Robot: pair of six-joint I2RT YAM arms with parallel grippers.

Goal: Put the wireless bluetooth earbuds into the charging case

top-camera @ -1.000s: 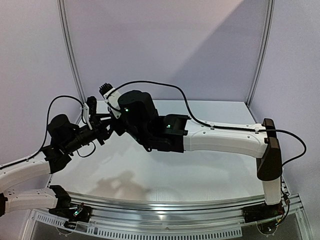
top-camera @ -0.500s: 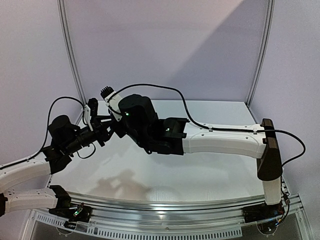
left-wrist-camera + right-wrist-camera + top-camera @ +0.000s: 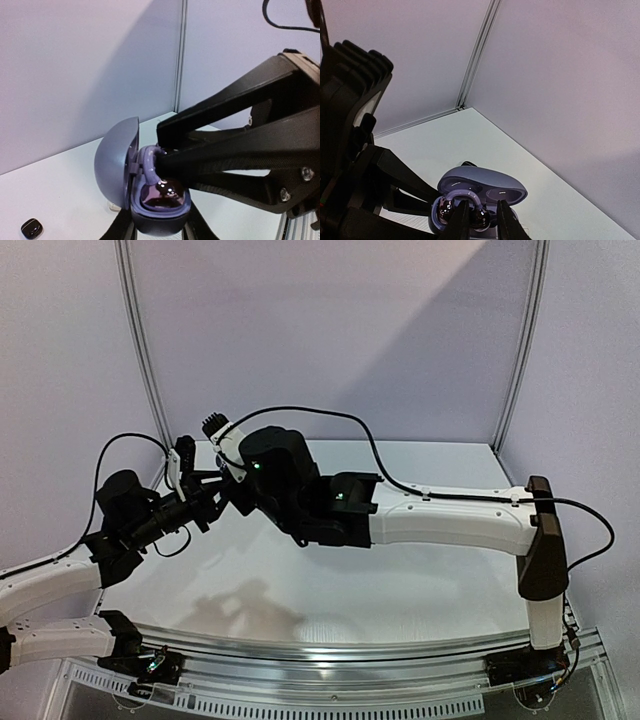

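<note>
Right wrist view: right claw (image 3: 483,222) is seen with its two fingers narrowly parted, one on each side of a shiny ball of the earbud (image 3: 462,197). Whether the bud is pinched or already let go cannot be told. Just ahead of the fingertips, the earbud's lavender bridge is arched over the open charging case (image 3: 485,187). The bud is judged partly seated in its pocket, not pressed fully home. The lid is swung open beyond the fingertips, which is likely why the approach is made from the near, open side.

Under the right claw, the left claw (image 3: 157,231) is clenched on the base of the case, one finger at each flank. The case is held up off the table (image 3: 65,200). This is judged a bracing hold: the pocket is presented toward the right claw and the case is kept from sliding while the bud is worked in.

Further out, below and to one side of the left claw, a small black item (image 3: 31,228) is lying on the table, well apart from the case. Whether it is an earbud or a case cannot be told. No other earbuds are seen.
</note>
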